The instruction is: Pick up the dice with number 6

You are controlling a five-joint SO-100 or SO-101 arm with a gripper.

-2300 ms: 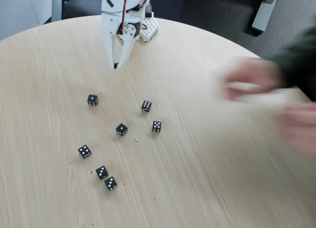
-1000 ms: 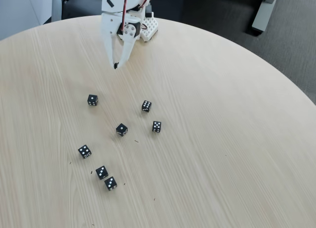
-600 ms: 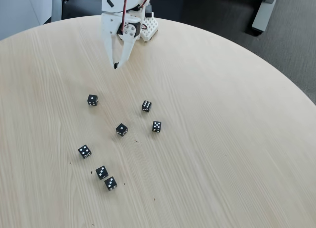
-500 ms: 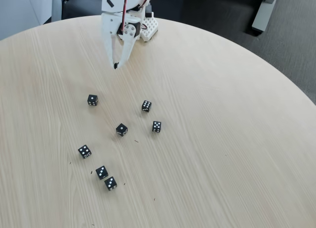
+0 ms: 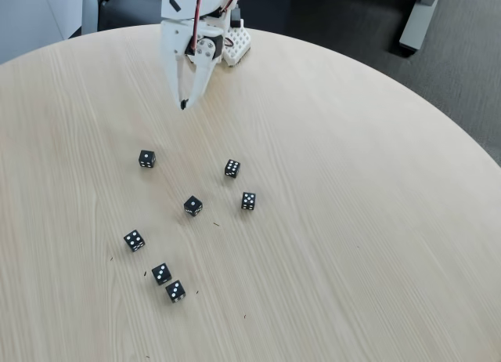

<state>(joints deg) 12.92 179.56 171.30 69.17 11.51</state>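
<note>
A round, pale wood-grain surface carries seven small black cube dice with white pips, all lying in its left half, well in from the curved edge. Going left to right: a black die showing four pips lies farthest left, toward the near edge. Behind it, closer to the far edge, sits a black die whose pip count is too small to read surely. Nearest the near edge, a black die with three pips and another black die with three pips lie just beside each other, corners almost meeting. The white plastic claw hangs over the surface close to the far edge, pointing down, its two tapered fingers drawn together at a dark tip, holding nothing and apart from every die. Toward the middle of the group rests a black die showing one pip. Right of it and nearer the far edge lies the black die with six pips in two rows of three, flat on the surface, untouched. Last, just nearer the near edge, sits a black die showing five pips.
</note>
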